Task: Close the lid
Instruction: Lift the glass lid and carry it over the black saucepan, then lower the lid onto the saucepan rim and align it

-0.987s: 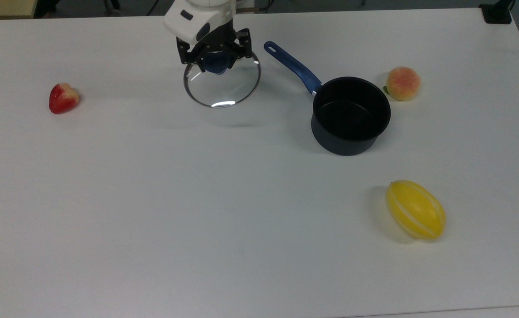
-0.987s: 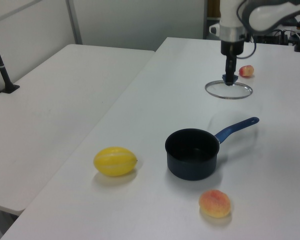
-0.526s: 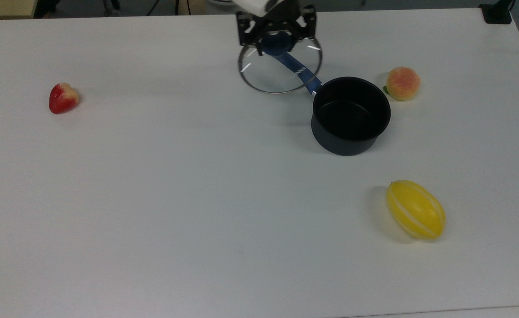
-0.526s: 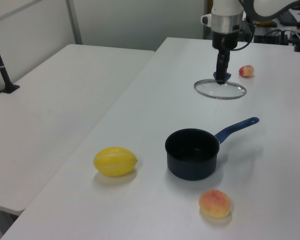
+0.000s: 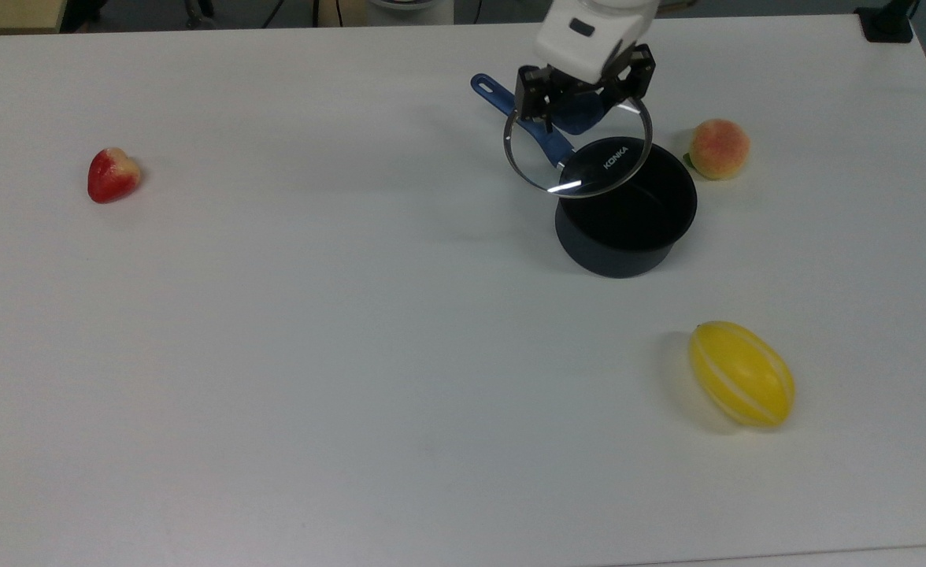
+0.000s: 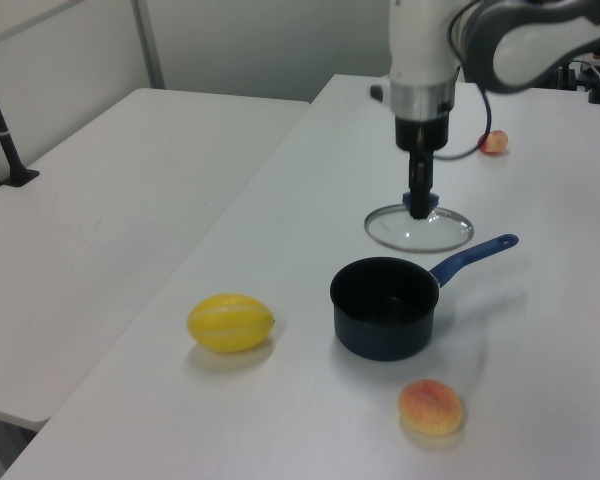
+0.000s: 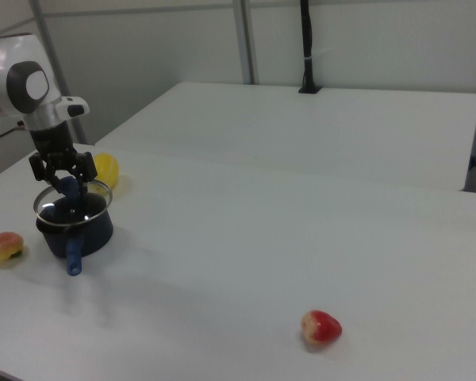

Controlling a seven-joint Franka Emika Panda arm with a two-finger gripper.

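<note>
My gripper [image 5: 581, 110] is shut on the blue knob of the clear glass lid [image 5: 589, 169], which hangs in the air with white "KONKA" lettering showing. In the top view the lid overlaps the upper-left rim of the dark saucepan [image 5: 628, 228] and part of its blue handle [image 5: 494, 88]. In the left view the gripper [image 6: 420, 203] holds the lid [image 6: 400, 232] just behind the saucepan [image 6: 383, 310], above the table. In the right view the lid [image 7: 51, 198] hovers over the saucepan [image 7: 91, 230] under the gripper [image 7: 66, 186].
A peach [image 5: 718, 149] lies right of the saucepan in the top view, a yellow melon [image 5: 742, 384] lower right, a strawberry [image 5: 112, 174] far left. The white table [image 5: 353, 331] spreads wide in front.
The gripper has carried the lid to the top view's right, from the open table past the saucepan's handle until it overlaps the saucepan's rim. Saucepan and fruit have stayed put.
</note>
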